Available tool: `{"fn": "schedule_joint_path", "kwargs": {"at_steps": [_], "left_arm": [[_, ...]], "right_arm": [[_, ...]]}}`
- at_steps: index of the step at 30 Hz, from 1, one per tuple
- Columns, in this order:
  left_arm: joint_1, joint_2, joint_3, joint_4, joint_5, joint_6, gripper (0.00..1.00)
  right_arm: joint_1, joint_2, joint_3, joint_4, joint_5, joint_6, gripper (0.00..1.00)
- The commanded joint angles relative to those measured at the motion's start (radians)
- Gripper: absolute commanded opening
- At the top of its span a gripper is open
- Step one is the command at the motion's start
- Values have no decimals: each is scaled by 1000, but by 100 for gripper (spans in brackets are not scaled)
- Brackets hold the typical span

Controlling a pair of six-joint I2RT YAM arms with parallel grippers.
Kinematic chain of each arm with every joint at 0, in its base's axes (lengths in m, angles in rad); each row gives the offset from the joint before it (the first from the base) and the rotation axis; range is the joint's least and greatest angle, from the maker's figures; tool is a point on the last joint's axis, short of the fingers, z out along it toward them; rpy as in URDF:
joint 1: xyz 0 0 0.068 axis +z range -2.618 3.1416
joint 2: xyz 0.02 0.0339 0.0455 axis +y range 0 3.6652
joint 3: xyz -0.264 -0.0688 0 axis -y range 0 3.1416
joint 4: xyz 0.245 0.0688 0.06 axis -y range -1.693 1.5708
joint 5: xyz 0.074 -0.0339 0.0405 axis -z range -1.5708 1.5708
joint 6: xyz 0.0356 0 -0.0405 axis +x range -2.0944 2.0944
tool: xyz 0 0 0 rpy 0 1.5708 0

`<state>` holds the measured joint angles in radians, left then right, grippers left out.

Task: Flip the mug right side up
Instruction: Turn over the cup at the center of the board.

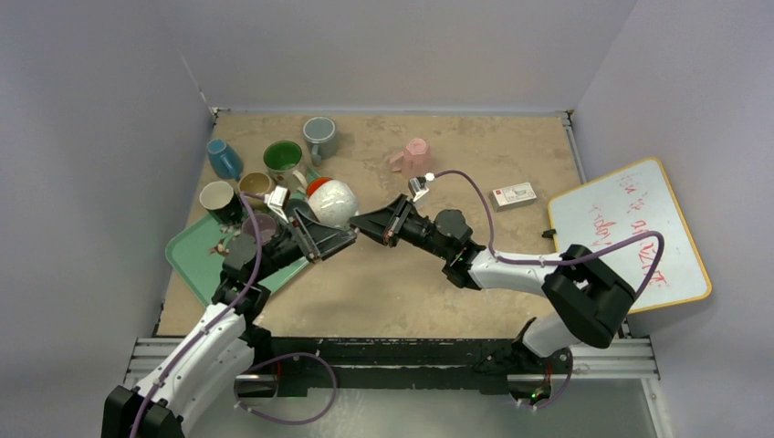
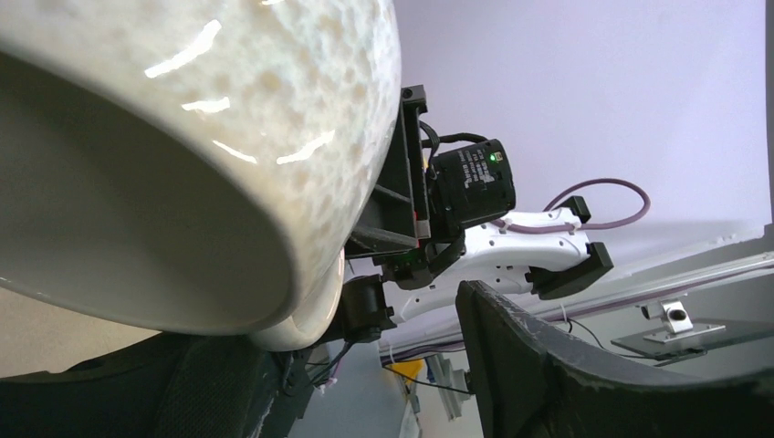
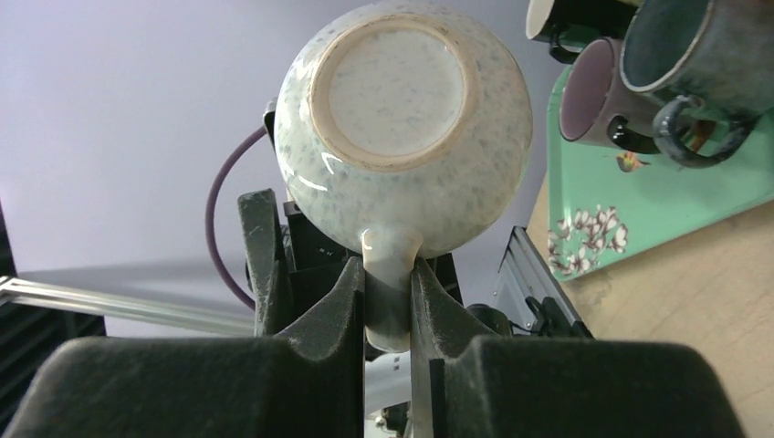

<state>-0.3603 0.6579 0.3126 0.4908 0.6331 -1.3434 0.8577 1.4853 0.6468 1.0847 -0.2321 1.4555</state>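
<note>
In the top external view, the white speckled mug (image 1: 334, 203) is held up between the two arms, just off the right edge of the green tray (image 1: 193, 260) at the left of the surface (image 1: 456, 274). The right gripper (image 1: 363, 224) reaches in from the right and meets the mug's lower side. The left gripper (image 1: 321, 230) comes up from below left with its fingers spread beside the mug. A blue mug (image 1: 224, 157), a green mug (image 1: 283, 157), a grey mug (image 1: 319, 135) and a cream mug (image 1: 217, 196) stand near the tray's far end. A pink mug (image 1: 415, 157), a small box (image 1: 514, 195) and a whiteboard (image 1: 630, 233) lie further right.

In the left wrist view, the mug's glossy wall and open mouth fill the upper left. The left gripper's right finger (image 2: 557, 365) stands clear of the mug with a plain gap, so this gripper is open and grips nothing. The right arm (image 2: 497, 242) shows beyond.

In the right wrist view, the mug's unglazed base faces the camera. Its handle (image 3: 391, 301) points down and is pinched tight between the right gripper's two fingers. Behind it, the tray carries a purple mug (image 3: 593, 100) and a grey-blue mug (image 3: 694, 55).
</note>
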Motion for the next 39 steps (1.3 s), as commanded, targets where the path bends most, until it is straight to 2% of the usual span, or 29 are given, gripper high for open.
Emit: {"fn": "schedule_joint_path", "kwargs": {"at_steps": [1, 3, 6, 11, 15, 27, 32, 37, 38, 39], "left_arm": [[4, -34, 51, -13, -28, 5, 66], [4, -28, 59, -26, -37, 3, 65], [4, -8, 57, -14, -44, -13, 59], [4, 30, 38, 88, -55, -70, 52], [4, 66, 52, 84, -42, -73, 52], [4, 109, 37, 215, 4, -142, 48], [4, 123, 27, 298, 21, -172, 40], [4, 122, 36, 292, 32, -156, 39], [4, 126, 41, 284, 39, -149, 36], [4, 129, 42, 283, 40, -147, 29]], "right_arm": [[9, -70, 21, 205, -56, 13, 0], [9, -88, -9, 215, -59, 13, 0], [9, -117, -30, 195, -56, -9, 0], [32, -144, -51, 154, -46, -43, 0], [41, -128, -64, 184, -43, -31, 0], [53, -48, -65, 316, -56, 13, 0], [53, -31, -71, 334, -57, 24, 0], [53, -26, -74, 322, -63, 23, 0], [53, -30, -75, 306, -63, 16, 0], [53, -35, -77, 287, -61, 10, 0]]}}
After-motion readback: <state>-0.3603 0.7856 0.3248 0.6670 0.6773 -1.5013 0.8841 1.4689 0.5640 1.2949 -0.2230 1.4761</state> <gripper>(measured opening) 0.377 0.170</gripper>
